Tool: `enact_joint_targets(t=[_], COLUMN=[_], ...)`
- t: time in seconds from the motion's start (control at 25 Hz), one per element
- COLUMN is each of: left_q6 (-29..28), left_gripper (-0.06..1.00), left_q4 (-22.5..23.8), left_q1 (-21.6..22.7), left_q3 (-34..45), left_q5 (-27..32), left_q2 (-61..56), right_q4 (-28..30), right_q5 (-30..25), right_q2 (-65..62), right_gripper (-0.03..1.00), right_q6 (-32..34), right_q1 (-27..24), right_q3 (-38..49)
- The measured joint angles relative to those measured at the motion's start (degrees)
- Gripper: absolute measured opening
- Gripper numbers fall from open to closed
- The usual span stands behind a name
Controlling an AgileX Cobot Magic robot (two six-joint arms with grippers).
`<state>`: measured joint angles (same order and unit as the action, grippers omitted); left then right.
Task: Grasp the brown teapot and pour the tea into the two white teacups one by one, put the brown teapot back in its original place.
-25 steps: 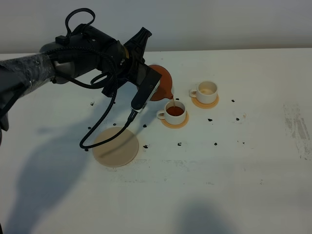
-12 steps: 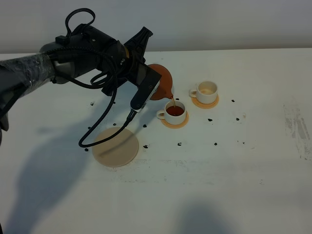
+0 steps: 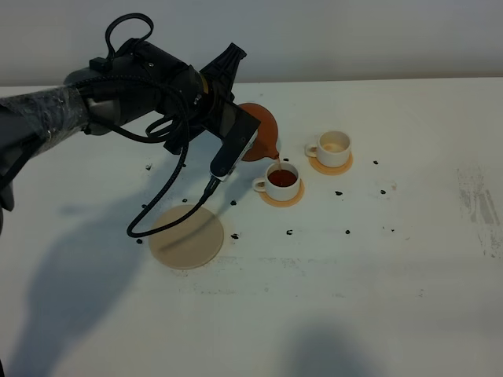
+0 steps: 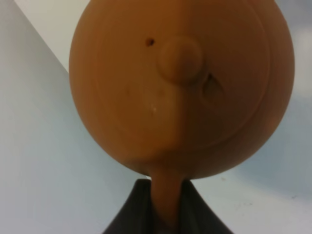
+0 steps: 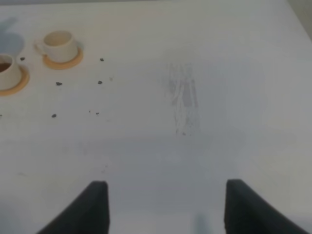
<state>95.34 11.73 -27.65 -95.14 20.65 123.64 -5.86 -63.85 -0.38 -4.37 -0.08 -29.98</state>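
We see the left end effector clamped on the tilted brown teapot, seemingly pouring into one teacup; the right end effector is apart.

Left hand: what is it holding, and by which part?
The brown teapot, by its handle, pinched in the left hand.

Small delta only. Against a second ago, the left arm's black tip behind the wrist sits a touch higher and further right in the high view. The slack cable loop over the counter has shifted a hair left. We can't tell whether the brown teapot in the left hand tipped further.
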Motion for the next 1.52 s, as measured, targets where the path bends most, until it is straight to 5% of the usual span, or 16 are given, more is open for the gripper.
enact_joint_targets(t=[1.52], left_q6=[3.5], left_gripper=[0.08], left_q4=[1.3], left_q1=[0.0], left_q3=[0.0], left_q5=[-0.4], left_q2=[0.0], right_q4=[0.0], right_q5=[0.0], right_q2=[0.0], right_gripper=[0.5], right_q6=[0.0], right_q1=[0.0], right_q3=[0.0])
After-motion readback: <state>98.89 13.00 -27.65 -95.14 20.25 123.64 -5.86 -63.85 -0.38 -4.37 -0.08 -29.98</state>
